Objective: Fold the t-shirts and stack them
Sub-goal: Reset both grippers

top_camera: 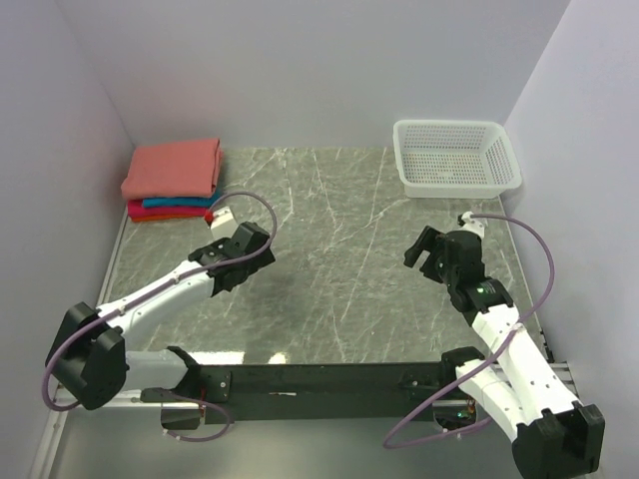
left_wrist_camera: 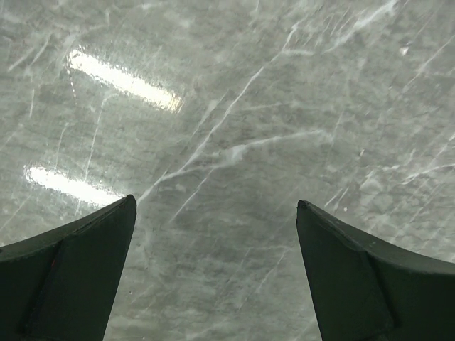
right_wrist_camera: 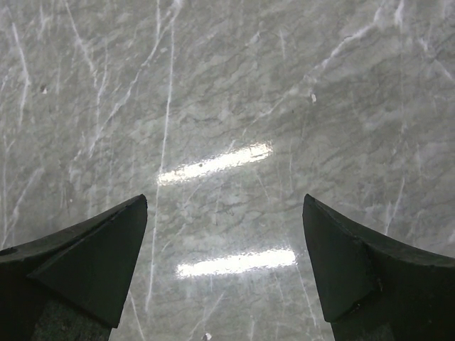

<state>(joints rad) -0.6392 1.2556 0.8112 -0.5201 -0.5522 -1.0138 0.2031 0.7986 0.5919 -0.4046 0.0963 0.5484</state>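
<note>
Folded t-shirts lie in a stack at the table's far left corner: a salmon-red t-shirt (top_camera: 173, 168) on top, a teal-blue one (top_camera: 178, 203) under it, then a magenta-pink one (top_camera: 165, 214), and an orange one at the bottom. My left gripper (top_camera: 243, 261) hovers open in front of the stack, a little to its right, holding nothing. In the left wrist view the left gripper (left_wrist_camera: 216, 204) frames only bare marble. Over the right half of the table my right gripper (top_camera: 426, 253) is open and empty; in the right wrist view the right gripper (right_wrist_camera: 225, 200) shows only marble between its jaws.
A white mesh basket (top_camera: 457, 157) stands at the far right corner, with nothing visible in it. Grey walls close in the left, back and right sides. The marble tabletop (top_camera: 339, 259) stretches between the two arms. Purple cables loop off both wrists.
</note>
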